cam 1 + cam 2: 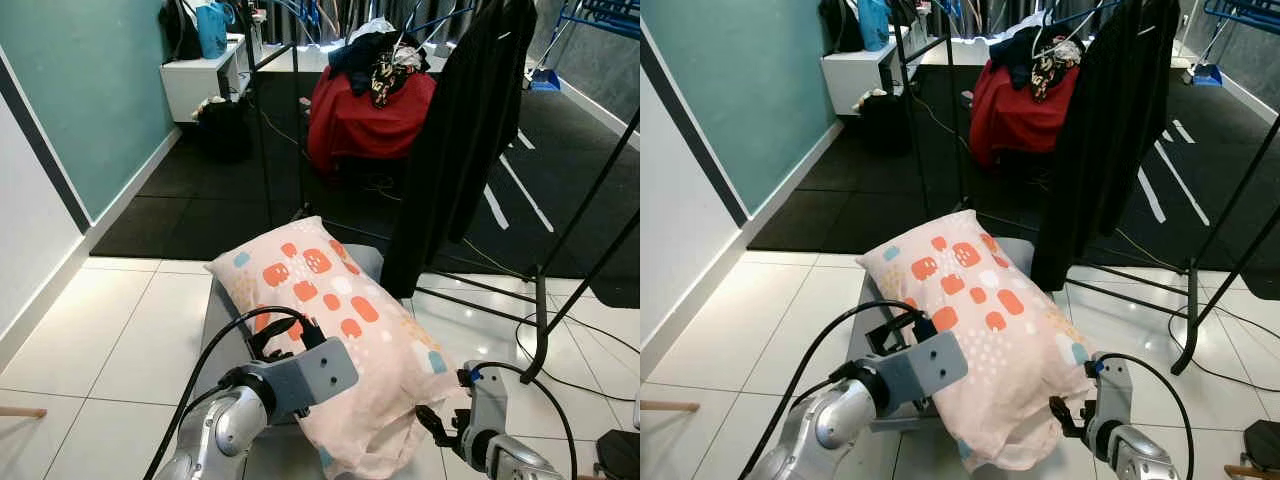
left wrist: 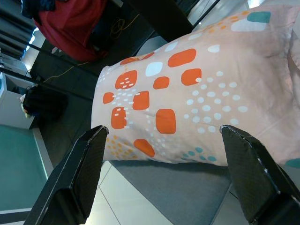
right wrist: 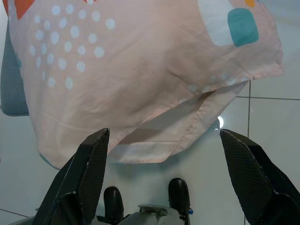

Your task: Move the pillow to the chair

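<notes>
Pillow (image 1: 335, 330) sits on the grey chair seat (image 1: 222, 310), pale pink with orange, white and teal patches. Its long axis runs diagonal: far-left corner near the seat's far edge, near-right end hanging past the seat over the white tile floor (image 1: 110, 330). The open flap of the pillowcase at that near end droops toward the tiles; the right wrist view shows it sagging clear of the seat edge.

Most of the seat is hidden under the pillow; only the left strip and a bit of the far right corner show. Can't make out chair legs or a back.

Left gripper (image 2: 164, 176) is spread wide, both fingers (image 2: 82, 168) apart and touching nothing, aimed at the pillow's left long side over the seat. In the head views it's mostly covered by its own grey wrist block, just beside the pillow's near-left edge.

Right gripper (image 3: 164, 173) is also released, fingers wide, holding nothing, near the drooping near-right end, well above the tiles.

Beyond: a black garment (image 1: 465, 130) on a black rack (image 1: 575, 230) to the far right, its lower hem close to the pillow's far end. A red heap (image 1: 365, 115) with dark clothes on top sits further back. White shelf (image 1: 200, 75) against the teal wall, contents too small to tell.
</notes>
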`<state>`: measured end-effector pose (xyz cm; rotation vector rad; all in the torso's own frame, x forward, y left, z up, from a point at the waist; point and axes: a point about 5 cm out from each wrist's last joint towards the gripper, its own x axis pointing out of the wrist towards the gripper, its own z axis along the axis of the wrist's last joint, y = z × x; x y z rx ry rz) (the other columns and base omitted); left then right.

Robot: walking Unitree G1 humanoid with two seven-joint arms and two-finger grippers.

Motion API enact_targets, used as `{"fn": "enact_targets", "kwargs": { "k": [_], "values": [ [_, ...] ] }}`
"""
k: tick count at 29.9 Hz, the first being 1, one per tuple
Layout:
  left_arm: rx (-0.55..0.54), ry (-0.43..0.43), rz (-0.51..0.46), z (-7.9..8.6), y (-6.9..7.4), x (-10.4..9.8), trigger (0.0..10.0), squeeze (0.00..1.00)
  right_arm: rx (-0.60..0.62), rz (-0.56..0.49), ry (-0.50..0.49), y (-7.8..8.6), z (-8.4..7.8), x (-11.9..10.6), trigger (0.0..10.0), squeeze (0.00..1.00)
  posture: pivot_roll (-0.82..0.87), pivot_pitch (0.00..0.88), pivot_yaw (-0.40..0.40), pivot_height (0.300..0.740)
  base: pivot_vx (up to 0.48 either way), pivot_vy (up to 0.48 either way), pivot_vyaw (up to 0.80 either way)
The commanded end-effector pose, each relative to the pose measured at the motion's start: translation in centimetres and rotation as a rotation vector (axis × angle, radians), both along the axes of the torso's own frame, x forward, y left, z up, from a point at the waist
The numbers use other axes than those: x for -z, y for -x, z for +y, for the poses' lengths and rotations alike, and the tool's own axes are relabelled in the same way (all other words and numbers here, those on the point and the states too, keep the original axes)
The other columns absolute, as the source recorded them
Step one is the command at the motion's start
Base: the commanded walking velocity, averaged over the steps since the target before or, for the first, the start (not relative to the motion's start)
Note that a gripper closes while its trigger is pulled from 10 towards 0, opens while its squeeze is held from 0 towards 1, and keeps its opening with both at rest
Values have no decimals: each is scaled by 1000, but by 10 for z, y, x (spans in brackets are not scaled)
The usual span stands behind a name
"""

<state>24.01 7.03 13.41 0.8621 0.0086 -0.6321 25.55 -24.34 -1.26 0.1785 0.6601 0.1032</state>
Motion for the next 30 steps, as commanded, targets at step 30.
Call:
{"fn": "enact_targets", "kwargs": {
  "k": [30],
  "values": [
    [2, -10, 10, 1, 0, 4, 10000, 0, -20, 9, -8, 1, 4, 2, 10000, 0, -149, 59, 18, 740, 0, 0, 0]
  ]
}}
